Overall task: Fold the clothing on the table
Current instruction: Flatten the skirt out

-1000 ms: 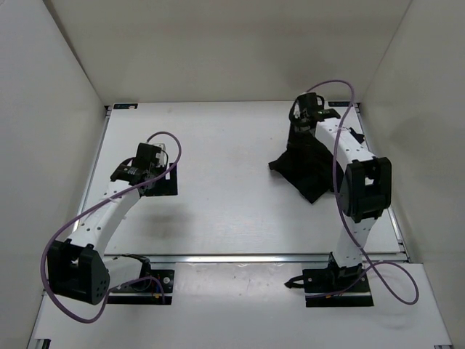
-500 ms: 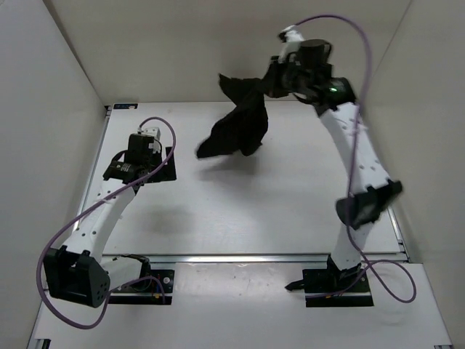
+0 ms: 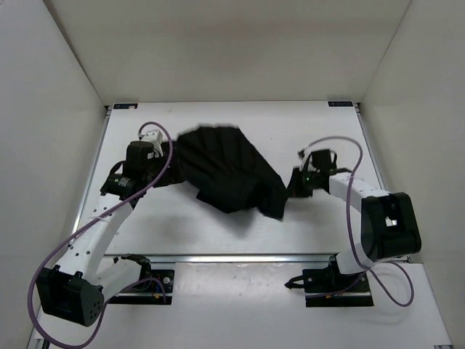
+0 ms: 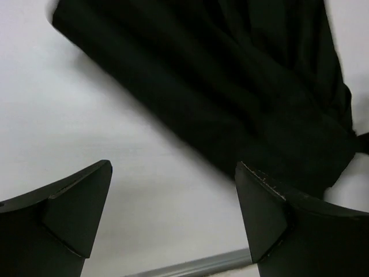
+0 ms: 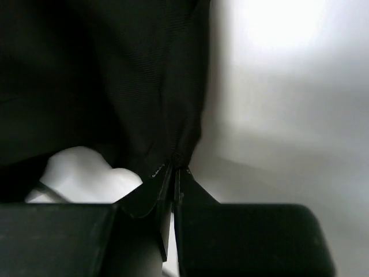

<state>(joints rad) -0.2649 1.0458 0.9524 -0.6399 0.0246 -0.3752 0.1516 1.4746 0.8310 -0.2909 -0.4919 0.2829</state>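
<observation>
So the right gripper [image 5: 174,171] has its two fingers pinched tight on an edge of the clothing [image 3: 229,174]. In the right wrist view a thin fold of black fabric is caught right at the fingertips, and the rest of it spreads up and to the left of them. Bare white table [image 3: 218,233] shows off to the right of the tips.

The left gripper [image 4: 173,167] has its fingers spread wide apart with nothing between them. From its wrist cam the clothing lies just ahead of the fingers, running diagonally from upper left down to the right. It ends right in front of the finger on the right side of that view, and honestly I can't tell if that finger touches it. There's plain table between the fingers, and a metal rail [image 4: 190,266] peeks in low down between them.

From above, the clothing is billowing above the table between the two grippers. The pleats fan out wide near the left fingers and narrow to a bunched corner at the right fingers.
</observation>
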